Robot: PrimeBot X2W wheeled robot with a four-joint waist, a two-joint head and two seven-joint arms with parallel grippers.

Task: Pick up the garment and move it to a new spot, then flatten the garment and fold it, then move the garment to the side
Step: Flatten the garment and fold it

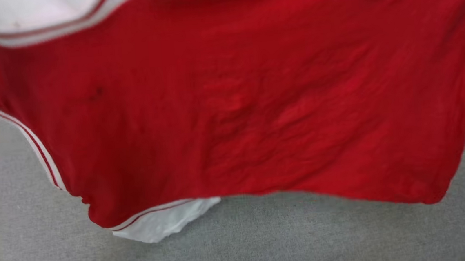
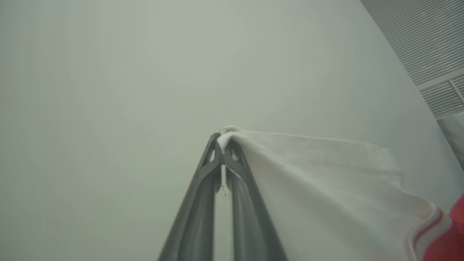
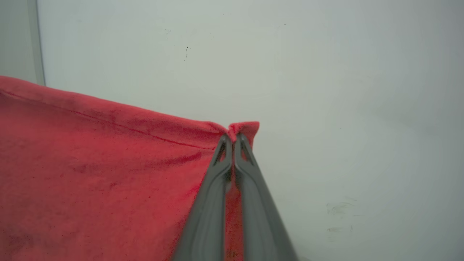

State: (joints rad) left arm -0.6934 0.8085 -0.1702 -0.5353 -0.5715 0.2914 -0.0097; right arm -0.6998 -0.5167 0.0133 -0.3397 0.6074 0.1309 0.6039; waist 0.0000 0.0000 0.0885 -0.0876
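The left gripper [image 2: 223,143] is pinched tight on a white sleeve [image 2: 319,174] and the right gripper [image 3: 233,141] on a red corner. The jersey [image 1: 231,106] therefore hangs spread between them, likely ready for laying flat. Its lower edge hangs above the grey cloth surface [image 1: 306,244], which offers open room beneath it.

Your left gripper [image 2: 222,143] has jaws pinched tight on the garment [image 2: 326,174] at its white edge; your right gripper [image 3: 233,139] has jaws clamped on its red corner.
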